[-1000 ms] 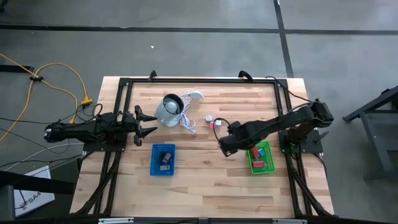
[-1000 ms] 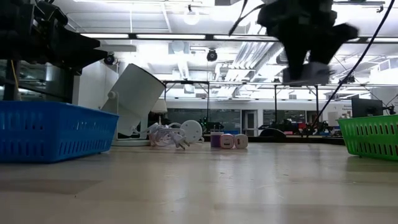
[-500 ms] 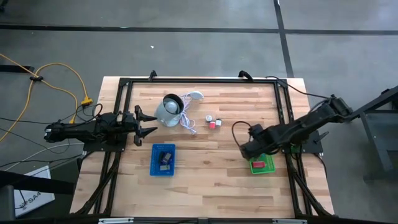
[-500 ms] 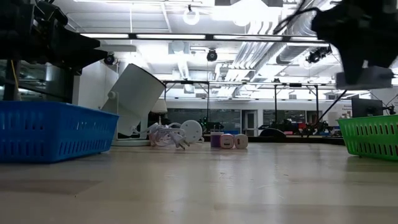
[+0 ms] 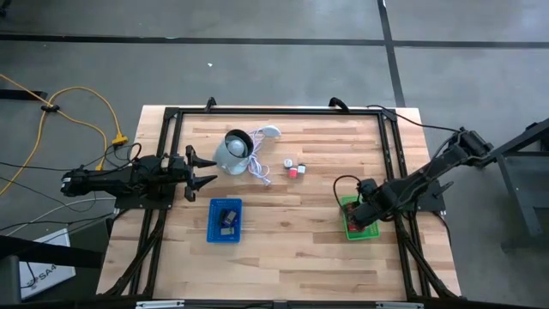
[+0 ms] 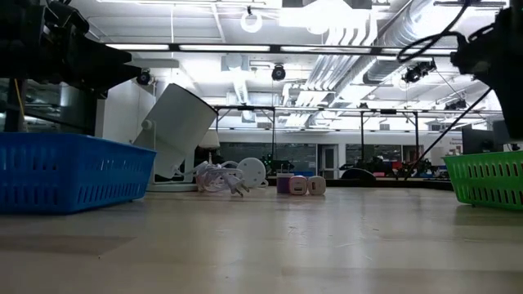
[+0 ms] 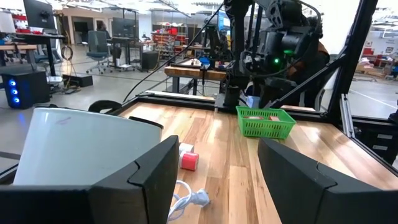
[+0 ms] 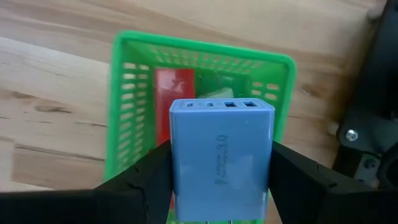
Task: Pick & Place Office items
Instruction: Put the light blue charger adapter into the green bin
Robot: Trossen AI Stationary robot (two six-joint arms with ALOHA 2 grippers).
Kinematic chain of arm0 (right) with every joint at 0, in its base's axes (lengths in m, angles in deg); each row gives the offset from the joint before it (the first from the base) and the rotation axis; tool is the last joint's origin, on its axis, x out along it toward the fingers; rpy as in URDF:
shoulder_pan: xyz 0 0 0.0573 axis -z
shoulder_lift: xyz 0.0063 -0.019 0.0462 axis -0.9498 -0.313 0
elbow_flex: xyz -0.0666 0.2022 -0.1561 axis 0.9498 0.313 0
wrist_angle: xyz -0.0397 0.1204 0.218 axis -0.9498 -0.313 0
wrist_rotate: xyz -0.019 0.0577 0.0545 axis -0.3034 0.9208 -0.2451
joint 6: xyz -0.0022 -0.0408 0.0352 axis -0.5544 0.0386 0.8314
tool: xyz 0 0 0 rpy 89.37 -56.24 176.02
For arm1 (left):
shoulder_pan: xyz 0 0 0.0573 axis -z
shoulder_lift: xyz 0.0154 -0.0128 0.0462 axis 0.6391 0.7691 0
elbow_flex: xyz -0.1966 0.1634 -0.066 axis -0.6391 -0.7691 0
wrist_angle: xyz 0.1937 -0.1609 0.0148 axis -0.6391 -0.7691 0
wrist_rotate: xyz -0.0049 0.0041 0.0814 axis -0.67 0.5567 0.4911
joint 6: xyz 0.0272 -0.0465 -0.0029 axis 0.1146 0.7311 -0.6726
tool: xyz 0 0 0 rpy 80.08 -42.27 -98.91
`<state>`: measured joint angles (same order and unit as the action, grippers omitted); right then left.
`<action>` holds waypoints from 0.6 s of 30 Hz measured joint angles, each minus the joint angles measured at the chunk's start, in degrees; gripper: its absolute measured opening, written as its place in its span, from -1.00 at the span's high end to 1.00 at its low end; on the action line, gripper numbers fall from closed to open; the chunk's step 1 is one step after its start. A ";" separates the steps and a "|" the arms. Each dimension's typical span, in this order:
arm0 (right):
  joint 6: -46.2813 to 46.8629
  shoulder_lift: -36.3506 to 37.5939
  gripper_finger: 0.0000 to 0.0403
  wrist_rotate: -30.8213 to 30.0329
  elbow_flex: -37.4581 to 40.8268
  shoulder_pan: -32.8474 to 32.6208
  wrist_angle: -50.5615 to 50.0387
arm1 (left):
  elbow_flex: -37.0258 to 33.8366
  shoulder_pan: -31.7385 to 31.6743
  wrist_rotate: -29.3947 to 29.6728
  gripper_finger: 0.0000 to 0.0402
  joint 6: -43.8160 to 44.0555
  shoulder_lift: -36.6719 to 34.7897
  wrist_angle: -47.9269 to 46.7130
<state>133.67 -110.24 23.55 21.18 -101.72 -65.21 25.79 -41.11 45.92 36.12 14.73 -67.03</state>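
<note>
My right gripper (image 5: 364, 209) hangs over the green tray (image 8: 124, 93) at the table's right side, shut on a pale-blue block (image 8: 221, 158) with a row of ports at one end. A red piece (image 8: 173, 87) lies in that tray. Three small pieces, one of them red (image 5: 294, 168), sit on the table near its middle. My left gripper (image 7: 217, 174) waits open and level at the table's left edge, next to the grey-white round object (image 5: 232, 152). My right gripper pinches the pale-blue block by its two long side faces (image 8: 180, 168) between its two fingers. The fingers point down from above. The block is lifted clear and hangs over the green tray, its port end (image 8: 221, 106) pointing away from the wrist.
A blue tray (image 5: 226, 221) with a dark piece in it lies at the near left of centre. A white cord (image 5: 260, 167) trails from the round object. Black frame rails (image 5: 274, 110) run along the table's edges.
My right gripper has carried the pale-blue block from the table's middle toward the right edge and a little down, rolling its wrist on the way. It now stands over the green tray, still shut on the block.
</note>
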 joint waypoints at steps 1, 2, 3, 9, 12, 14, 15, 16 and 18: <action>0.07 0.00 -0.04 0.15 0.62 -0.17 0.62 | 0.00 0.00 -0.01 -0.06 0.00 0.01 0.01; 0.09 0.00 -0.04 0.13 1.23 -0.21 1.57 | 0.00 0.00 0.00 -0.06 0.00 0.00 0.01; 0.11 0.00 -0.04 0.18 1.75 -0.19 2.56 | 0.00 0.00 0.00 -0.06 0.00 -0.01 0.01; 0.11 0.00 -0.04 0.03 3.02 -0.15 3.89 | 0.00 0.00 0.00 -0.06 0.00 -0.01 0.01; 0.11 0.00 -0.04 -0.08 3.02 -0.15 3.86 | 0.00 0.00 0.00 -0.06 0.00 0.01 0.01; 0.11 0.00 -0.04 -0.03 3.02 -0.17 3.67 | 0.00 0.00 0.00 -0.06 0.00 0.00 0.01; 0.12 -0.02 -0.04 0.02 3.02 -0.15 3.41 | 0.00 0.02 -0.01 -0.06 0.00 0.01 0.01; 0.36 -0.02 -0.04 0.03 3.02 -0.15 3.12 | 0.00 0.00 -0.01 -0.06 0.00 0.01 0.01; 1.22 -0.02 -0.04 0.06 3.02 -0.15 2.51 | 0.00 0.01 0.00 -0.06 0.00 0.00 0.01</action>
<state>134.89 -110.26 23.61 24.21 -101.87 -62.71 25.79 -41.11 45.92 36.12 14.73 -67.02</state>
